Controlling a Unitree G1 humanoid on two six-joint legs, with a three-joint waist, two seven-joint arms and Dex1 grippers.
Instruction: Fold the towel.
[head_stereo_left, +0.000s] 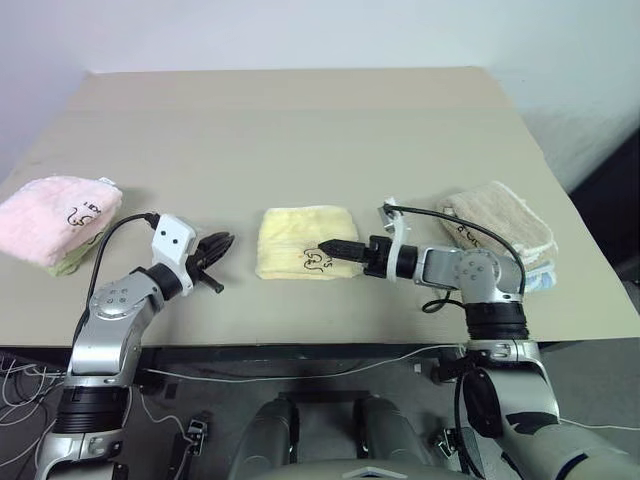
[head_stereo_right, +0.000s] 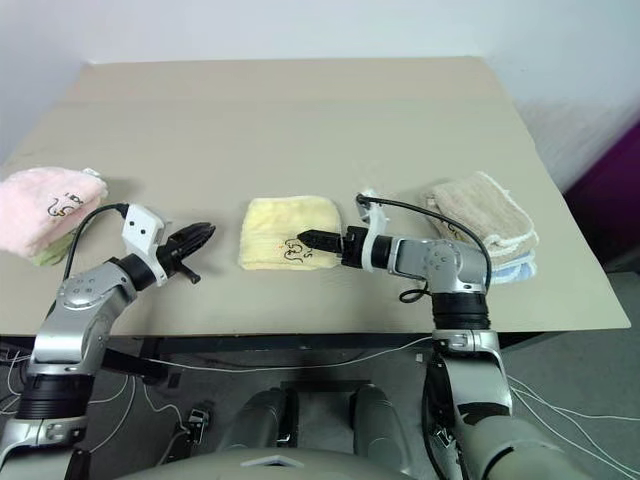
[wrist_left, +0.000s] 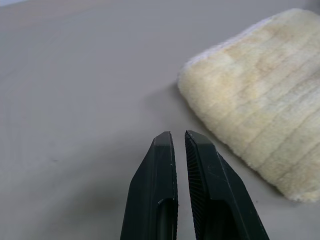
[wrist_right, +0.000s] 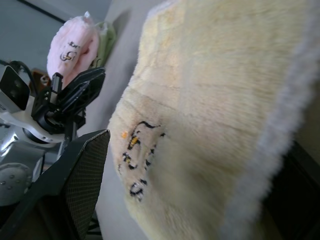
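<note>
1. Left eye view gives me the clearest read: the towel (head_stereo_left: 307, 241) lies near the middle of the table (head_stereo_left: 300, 120), toward its near edge, already gathered into a compact, roughly square pad with the black squiggle print facing up by the near edge.
2. The right gripper (head_stereo_left: 333, 247) reaches in from the towel's right side, its black fingers over the near right corner just beside the print. In the right wrist view one finger (wrist_right: 75, 185) stands off to one side of the pile and the whitish stitched edge runs along the other, so I read the jaws as spread wide with the cloth between or under them, not pinched.
3. The left gripper (head_stereo_left: 212, 254) sits apart from the towel on its left, over bare table. The left wrist view shows its two fingers (wrist_left: 160, 190) drawn almost together with nothing between them (a thin gap only), so it is clenched and empty.
4. My judgement of the step: the fold looks nearly or fully done, and the right hand is either letting go or tidying the corner.
5. To do this well, I would draw the right fingers out low and level along the table, away from the towel, so a fingertip does not snag the terry and drag the top layer open.
6. Outward from there: a pink towel (head_stereo_left: 55, 218) rests at the far left of the table, a beige folded towel (head_stereo_left: 500, 225) at the right behind the right arm. Neither needs touching.
</note>
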